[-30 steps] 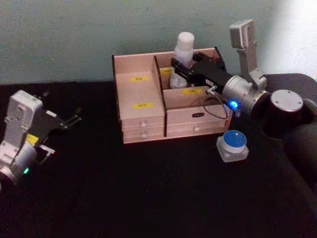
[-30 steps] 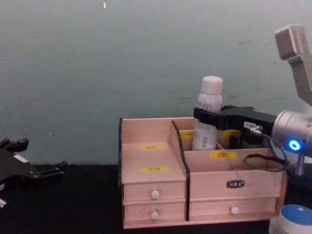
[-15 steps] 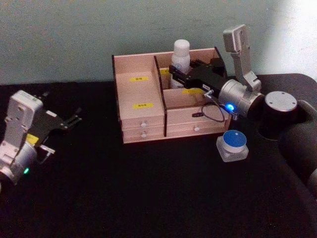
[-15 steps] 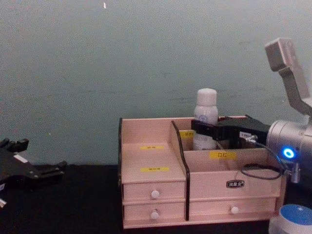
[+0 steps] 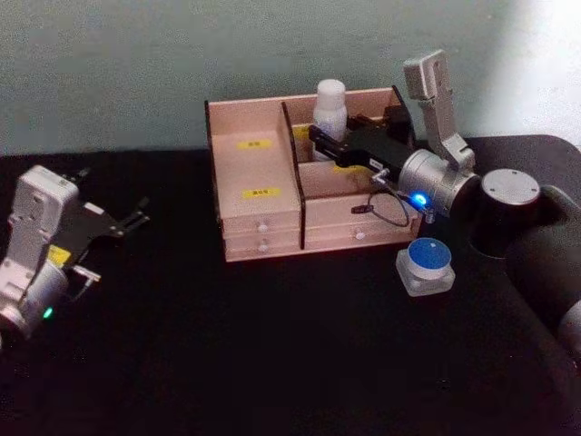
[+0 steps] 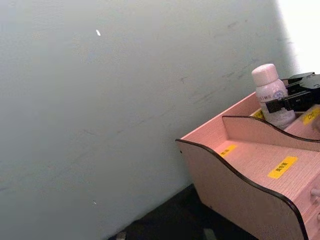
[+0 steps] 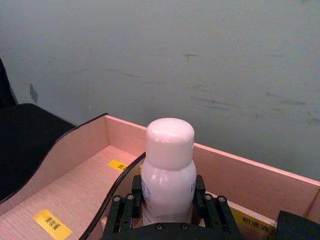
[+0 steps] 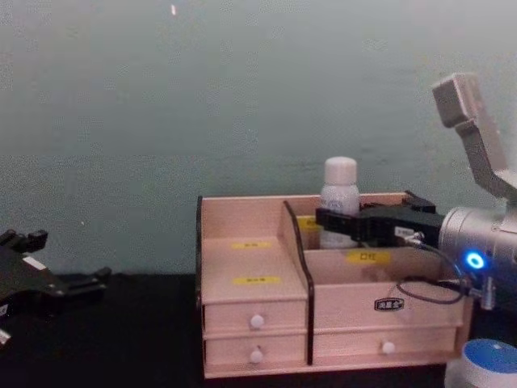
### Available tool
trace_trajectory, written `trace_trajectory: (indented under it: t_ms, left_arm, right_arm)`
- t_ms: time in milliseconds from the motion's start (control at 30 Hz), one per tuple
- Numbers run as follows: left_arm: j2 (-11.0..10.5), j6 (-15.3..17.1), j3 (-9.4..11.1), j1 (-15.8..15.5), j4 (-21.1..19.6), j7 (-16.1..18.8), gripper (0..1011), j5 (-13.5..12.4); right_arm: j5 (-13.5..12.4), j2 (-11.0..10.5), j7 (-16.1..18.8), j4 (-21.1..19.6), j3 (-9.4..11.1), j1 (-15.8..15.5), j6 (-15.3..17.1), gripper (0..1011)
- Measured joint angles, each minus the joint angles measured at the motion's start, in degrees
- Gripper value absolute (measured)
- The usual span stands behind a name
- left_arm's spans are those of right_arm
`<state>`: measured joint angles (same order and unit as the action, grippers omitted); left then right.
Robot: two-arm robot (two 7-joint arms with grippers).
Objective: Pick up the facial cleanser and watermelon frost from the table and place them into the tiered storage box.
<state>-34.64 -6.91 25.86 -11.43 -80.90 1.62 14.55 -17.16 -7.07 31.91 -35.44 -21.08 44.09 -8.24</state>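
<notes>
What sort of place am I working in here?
Probably a robot test bench staged as a dressing table: a black-draped table against a bare greenish wall, with a labelled tiered storage box, a white bottle in the right gripper, and a blue-lidded jar.

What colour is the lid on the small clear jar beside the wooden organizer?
Blue; the round lid shows best in the head view.

A bottle (image 5: 330, 100) in a rear compartment of the tiered storage box (image 5: 259, 168), a jar (image 5: 427, 264) before its right corner.
</notes>
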Motion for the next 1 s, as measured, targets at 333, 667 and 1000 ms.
trace_trajectory:
  t_ms: [333, 667, 1000]
  left_arm:
    - [0.00, 0.00, 0.00, 0.00, 0.00, 0.00, 1001, 0.00]
    - [0.00, 0.00, 0.00, 0.00, 0.00, 0.00, 1001, 0.00]
    - [0.00, 0.00, 0.00, 0.00, 0.00, 0.00, 1001, 0.00]
  right_arm:
    - [0.06, 0.00, -0.06, -0.01, -0.01, -0.02, 0.03, 594]
    - [0.00, -0.02, -0.12, -0.01, -0.07, -0.05, 0.03, 719]
    - [-0.03, -0.04, -0.13, 0.00, -0.10, -0.06, 0.03, 954]
